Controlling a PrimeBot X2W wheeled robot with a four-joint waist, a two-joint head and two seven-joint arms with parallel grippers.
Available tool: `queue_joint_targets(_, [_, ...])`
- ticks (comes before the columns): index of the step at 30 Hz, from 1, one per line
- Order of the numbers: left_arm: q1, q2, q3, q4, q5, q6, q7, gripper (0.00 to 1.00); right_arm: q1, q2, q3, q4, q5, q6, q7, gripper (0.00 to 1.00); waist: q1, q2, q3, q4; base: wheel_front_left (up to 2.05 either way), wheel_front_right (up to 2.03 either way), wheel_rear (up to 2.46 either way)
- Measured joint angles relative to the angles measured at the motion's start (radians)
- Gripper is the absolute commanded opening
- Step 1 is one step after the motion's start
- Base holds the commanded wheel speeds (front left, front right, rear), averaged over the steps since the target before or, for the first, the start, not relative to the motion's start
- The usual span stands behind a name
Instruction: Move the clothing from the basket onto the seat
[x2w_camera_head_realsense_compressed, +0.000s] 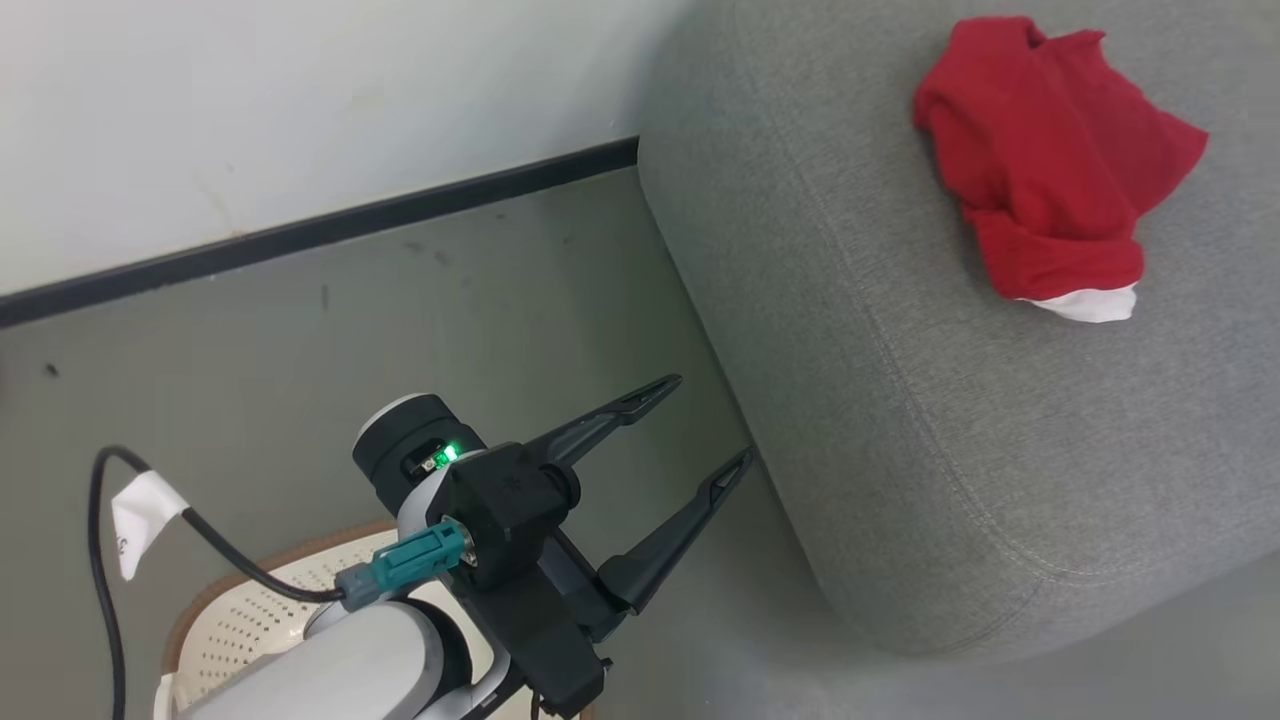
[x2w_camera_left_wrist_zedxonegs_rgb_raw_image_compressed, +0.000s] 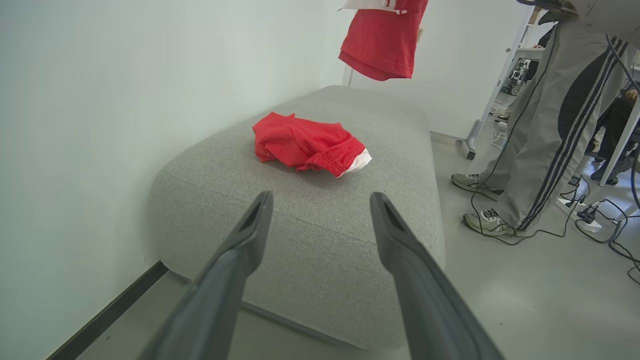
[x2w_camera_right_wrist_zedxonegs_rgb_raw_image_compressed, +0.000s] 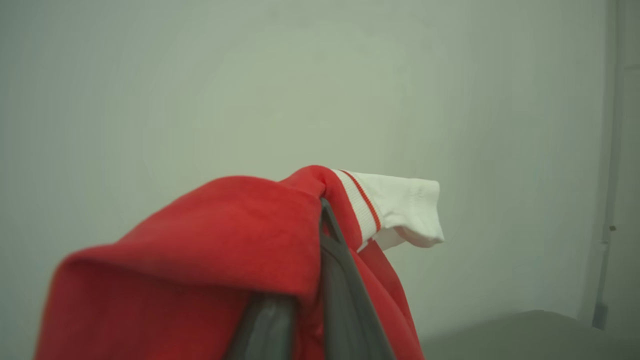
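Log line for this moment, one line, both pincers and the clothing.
left pincer: open, empty | right pincer: shut on second garment, held aloft | first garment: lying on seat | basket: on floor

Pale left forearm (x2w_camera_head_realsense_compressed: 340, 670) angled forward, left jaws spread wide, right jaws clamped shut

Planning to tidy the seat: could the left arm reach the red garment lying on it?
Probably yes: the left gripper is open and empty, pointing at the garment on the seat, with nothing between them.
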Motion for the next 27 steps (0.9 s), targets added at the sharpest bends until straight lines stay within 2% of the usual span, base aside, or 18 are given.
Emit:
queue_joint_targets(6, [-0.023,0.015,0.005,-0.033,0.002,0.0,0.021,1.0,-0.035,-0.046,-0.025,0.1,-0.04,-0.029,-0.003,0.0,0.0,0.0,0.059,0.019,0.0,0.0,0.0])
queue_joint_targets(7, [-0.028,0.018,0.006,-0.038,0.002,0.0,0.022,1.0,-0.037,-0.052,-0.026,0.109,-0.051,-0.044,-0.007,0.0,0.0,0.0,0.07,0.022,0.0,0.0,0.0])
queue_joint_targets(9, [-0.039,0.024,0.011,-0.051,0.003,0.001,0.03,1.0,-0.037,-0.066,-0.028,0.126,-0.104,-0.098,-0.012,0.0,0.0,0.0,0.092,0.027,0.0,0.0,0.0])
queue_joint_targets(12, [-0.056,0.03,0.018,-0.065,0.009,0.002,0.042,1.0,-0.042,-0.082,-0.041,0.152,-0.141,-0.137,-0.024,0.0,0.0,0.0001,0.127,0.033,0.0,0.0,0.0])
queue_joint_targets(21, [-0.117,0.019,0.04,-0.076,0.011,0.001,0.055,1.0,-0.067,-0.1,-0.068,0.227,-0.176,-0.15,-0.037,0.0,0.0001,0.0001,0.229,0.06,0.0,0.0,0.0])
queue_joint_targets(27, [-0.122,0.01,0.044,-0.064,0.01,-0.001,0.054,1.0,-0.078,-0.037,-0.022,0.266,-0.21,-0.155,-0.037,0.0,0.0002,0.0001,0.277,0.093,0.0,0.0,0.0])
